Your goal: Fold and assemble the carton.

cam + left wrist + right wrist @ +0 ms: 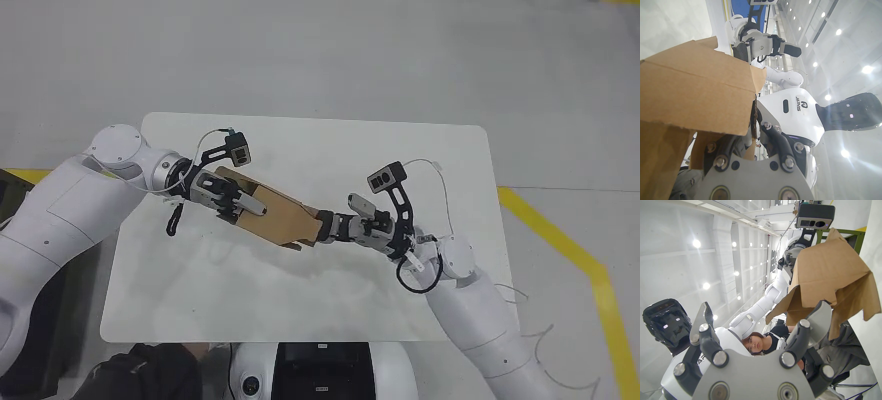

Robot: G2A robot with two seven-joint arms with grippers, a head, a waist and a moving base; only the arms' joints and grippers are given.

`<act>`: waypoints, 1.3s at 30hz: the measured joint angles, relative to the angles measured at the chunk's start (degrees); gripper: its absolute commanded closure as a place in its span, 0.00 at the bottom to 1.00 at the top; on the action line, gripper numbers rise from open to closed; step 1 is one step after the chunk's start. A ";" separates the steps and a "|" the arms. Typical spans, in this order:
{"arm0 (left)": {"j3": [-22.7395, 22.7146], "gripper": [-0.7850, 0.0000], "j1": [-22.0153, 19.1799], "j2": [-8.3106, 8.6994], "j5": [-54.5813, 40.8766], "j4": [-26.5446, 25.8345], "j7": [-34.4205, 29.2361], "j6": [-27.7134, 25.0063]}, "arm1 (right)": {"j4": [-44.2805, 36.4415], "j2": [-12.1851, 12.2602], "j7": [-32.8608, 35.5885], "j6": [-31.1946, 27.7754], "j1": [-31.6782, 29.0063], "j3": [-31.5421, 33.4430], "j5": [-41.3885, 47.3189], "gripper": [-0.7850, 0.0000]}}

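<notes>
Brown cardboard carton [275, 212] lies mid-frame in the top view, over the white worktop [300, 290]. The left end effector [250, 205] is clamped on its left end. The right end effector [335, 228], spread wide, meets its right end, with one finger [821, 309] against a flap.

Plain brown carton [278, 214], white table [300, 290], yellow floor stripe [552, 228]

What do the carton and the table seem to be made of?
The carton looks like matte brown corrugated cardboard: fold creases and a ragged fluted edge show. The table seems smooth white laminate or plastic; I cannot tell which.
</notes>
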 measured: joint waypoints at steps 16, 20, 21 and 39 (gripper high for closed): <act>0.00 1.00 0.00 0.00 0.00 0.00 0.00 0.00 | -1.74 -0.26 -2.80 -1.23 -2.34 -1.06 -1.26 0.00; 0.00 1.00 0.00 0.00 0.00 0.00 0.00 0.00 | -2.87 -0.25 -2.54 -1.11 -3.15 -1.32 -1.14 0.00; 0.00 1.00 0.00 0.00 0.00 0.00 0.00 0.00 | -2.96 -0.29 -2.52 -1.16 -3.16 -1.45 -1.03 0.00; 0.00 1.00 0.00 0.00 0.00 0.00 0.00 0.00 | 2.28 -1.63 -4.77 -4.67 2.30 -2.50 0.20 0.00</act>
